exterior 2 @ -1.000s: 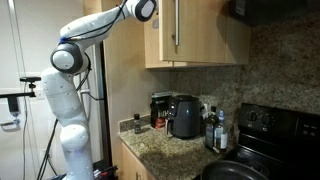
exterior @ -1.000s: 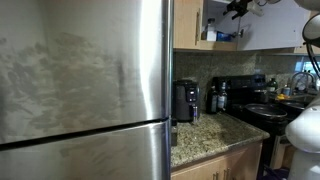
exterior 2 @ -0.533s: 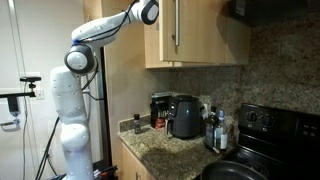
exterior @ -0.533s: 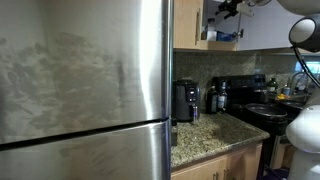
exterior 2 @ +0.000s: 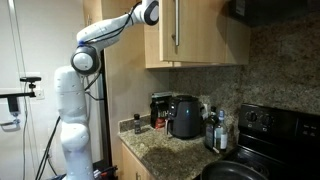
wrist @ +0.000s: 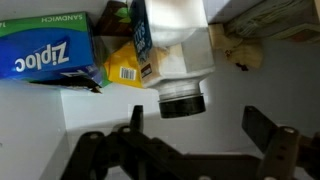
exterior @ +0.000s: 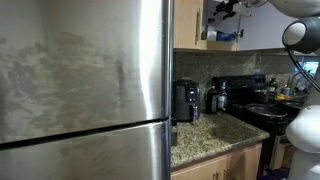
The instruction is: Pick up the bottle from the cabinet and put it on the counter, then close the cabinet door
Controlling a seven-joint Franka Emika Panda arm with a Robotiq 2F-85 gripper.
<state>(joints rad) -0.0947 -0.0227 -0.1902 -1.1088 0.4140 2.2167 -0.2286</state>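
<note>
My black claw [wrist: 200, 138] is spread and released. The small white, blue-labelled bottle [wrist: 172, 45] stands just ahead, slightly off-centre. I'd centre on it, advance, then clench below its dark cap.

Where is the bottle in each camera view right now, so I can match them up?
Wrist view: the bottle is centre frame, cap towards the open end effector.
Exterior view: top, inside the cabinet; too small to single out.
Exterior view: not visible, hidden by the cabinet and its wooden front.
Shared landmark: the cabinet, seen in the wrist view as its white interior; both exterior views also show the black air fryer.
</note>
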